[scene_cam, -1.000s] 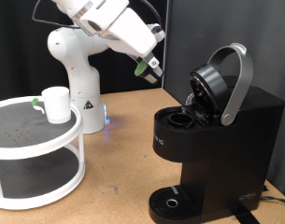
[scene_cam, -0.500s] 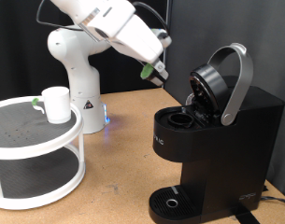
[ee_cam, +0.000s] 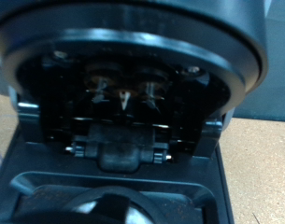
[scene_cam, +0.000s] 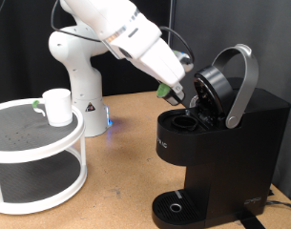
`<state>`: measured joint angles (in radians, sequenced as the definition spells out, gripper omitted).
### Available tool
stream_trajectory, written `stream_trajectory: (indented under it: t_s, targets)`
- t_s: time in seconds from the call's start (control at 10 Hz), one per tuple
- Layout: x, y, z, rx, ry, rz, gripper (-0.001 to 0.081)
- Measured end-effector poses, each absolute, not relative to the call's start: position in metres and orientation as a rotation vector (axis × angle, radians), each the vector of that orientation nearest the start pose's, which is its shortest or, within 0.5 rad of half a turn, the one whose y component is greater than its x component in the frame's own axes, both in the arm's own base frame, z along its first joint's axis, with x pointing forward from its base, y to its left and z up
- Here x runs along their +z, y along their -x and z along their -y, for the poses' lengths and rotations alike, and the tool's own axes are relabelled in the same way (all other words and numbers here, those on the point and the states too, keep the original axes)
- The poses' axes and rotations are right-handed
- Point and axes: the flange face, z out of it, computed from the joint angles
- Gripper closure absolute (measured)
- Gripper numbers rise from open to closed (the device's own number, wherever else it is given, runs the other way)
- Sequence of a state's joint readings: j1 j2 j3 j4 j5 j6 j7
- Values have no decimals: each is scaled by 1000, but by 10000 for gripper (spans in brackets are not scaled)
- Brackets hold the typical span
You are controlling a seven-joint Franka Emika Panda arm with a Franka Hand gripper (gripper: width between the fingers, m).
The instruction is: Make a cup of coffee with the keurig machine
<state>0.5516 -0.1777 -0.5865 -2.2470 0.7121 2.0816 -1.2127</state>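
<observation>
Since a second ago my claw (scene_cam: 176,94) has descended beside the large black keurig machine's (scene_cam: 217,143) open lid, gripping a small green-topped pod (scene_cam: 164,92).

Your arm (scene_cam: 116,33) is glossy white with rounded joints, black cables trailing, blue light glowing at its base (scene_cam: 108,121).

Claw (scene_cam: 176,93) with green pod (scene_cam: 163,92) beside open keurig machine (scene_cam: 221,143).
</observation>
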Motion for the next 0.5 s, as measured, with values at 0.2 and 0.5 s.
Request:
stream_trajectory:
  t_s: [0.2,0.5]
  targets:
    - [428,-505,-21,-462,2299,1005,342]
    - [410,-509,-33,-418,2319,1022,342]
